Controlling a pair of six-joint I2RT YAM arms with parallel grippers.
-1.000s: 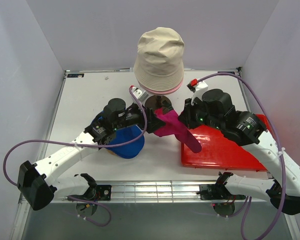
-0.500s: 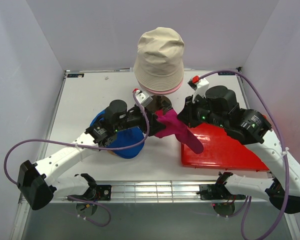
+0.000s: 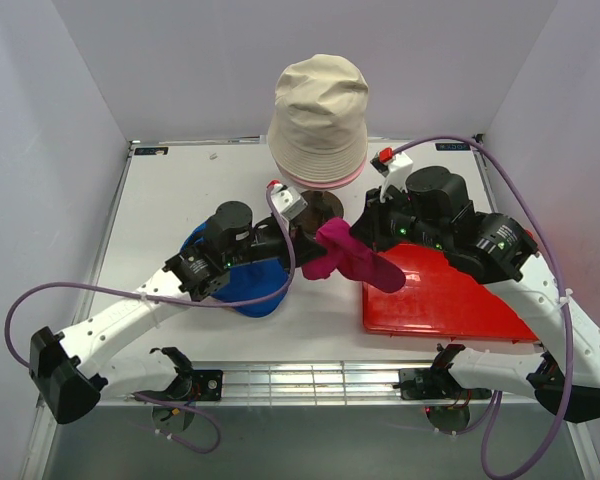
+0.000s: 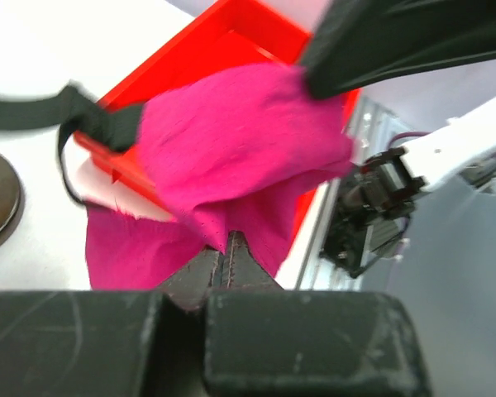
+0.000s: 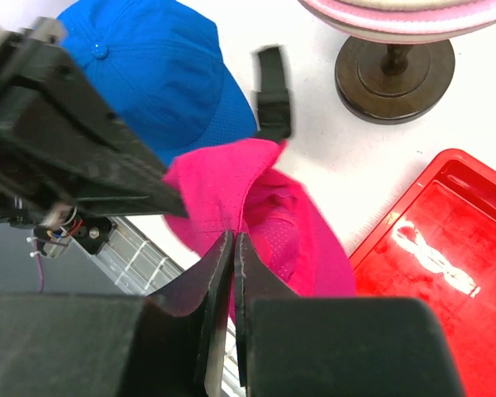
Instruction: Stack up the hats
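The magenta cap (image 3: 346, 256) hangs bunched between both grippers, above the table beside the red tray (image 3: 450, 300). My left gripper (image 3: 306, 246) is shut on the cap's left edge; the left wrist view shows its jaws pinching the magenta cloth (image 4: 240, 132). From the other side my right gripper (image 3: 366, 240) is shut on the cap's fabric (image 5: 314, 240). The blue cap (image 3: 242, 285) lies on the table under the left arm. A beige bucket hat (image 3: 318, 105) sits on the stand over a pink hat, of which only the rim (image 3: 325, 182) shows.
The stand's dark round base (image 5: 394, 66) is just behind the grippers. A black strap (image 5: 273, 91) hangs by the magenta cap. The red tray (image 5: 446, 248) lies under the right arm. Purple walls close in the table; a metal rail runs along the near edge.
My left gripper has gone from open to shut on the magenta cap. The cap has bunched up and risen between the two grippers. The right gripper stayed shut on it.
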